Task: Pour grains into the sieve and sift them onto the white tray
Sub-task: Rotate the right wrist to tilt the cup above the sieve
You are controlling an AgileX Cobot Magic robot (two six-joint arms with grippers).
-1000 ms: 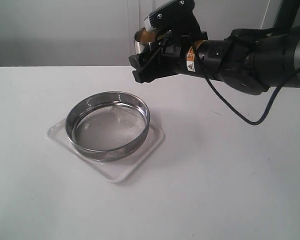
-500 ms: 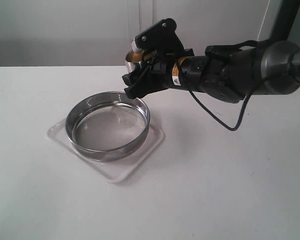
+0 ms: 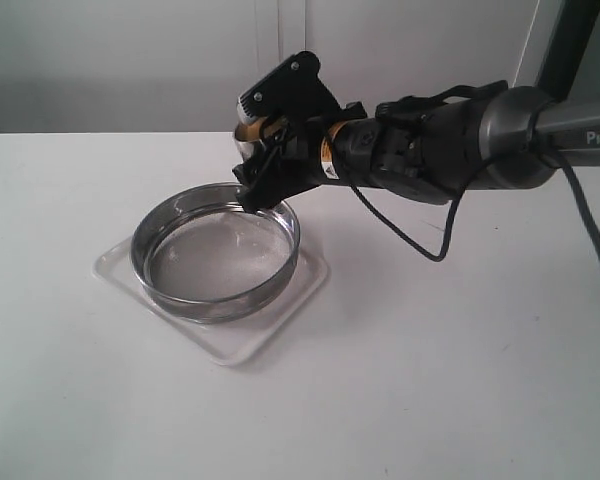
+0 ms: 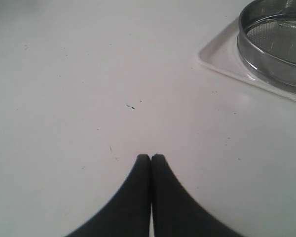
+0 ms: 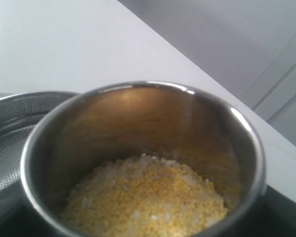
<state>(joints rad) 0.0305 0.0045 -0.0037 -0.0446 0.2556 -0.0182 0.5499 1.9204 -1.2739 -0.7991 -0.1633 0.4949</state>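
My right gripper (image 3: 261, 163) is shut on a small steel cup (image 3: 248, 132), held tilted just above the far rim of the sieve (image 3: 143, 262). In the right wrist view the cup (image 5: 138, 111) holds yellow grains (image 5: 148, 197) mixed with paler bits, and the sieve (image 5: 10, 123) lies beyond the cup's rim. The sieve's mesh looks bare. It sits on the white tray (image 3: 272, 325). In the left wrist view my left gripper (image 4: 151, 157) is shut with nothing in it, above bare table, with the sieve (image 4: 247, 47) and the tray (image 4: 218, 57) off to one side.
A white table (image 3: 460, 380) carries everything. A black cable (image 3: 420, 245) hangs in a loop under the right arm. A pale wall (image 3: 130, 60) runs behind the table's far edge.
The right arm has carried the cup down and to the left, from high behind the sieve to just over its far rim. The left gripper stays shut.
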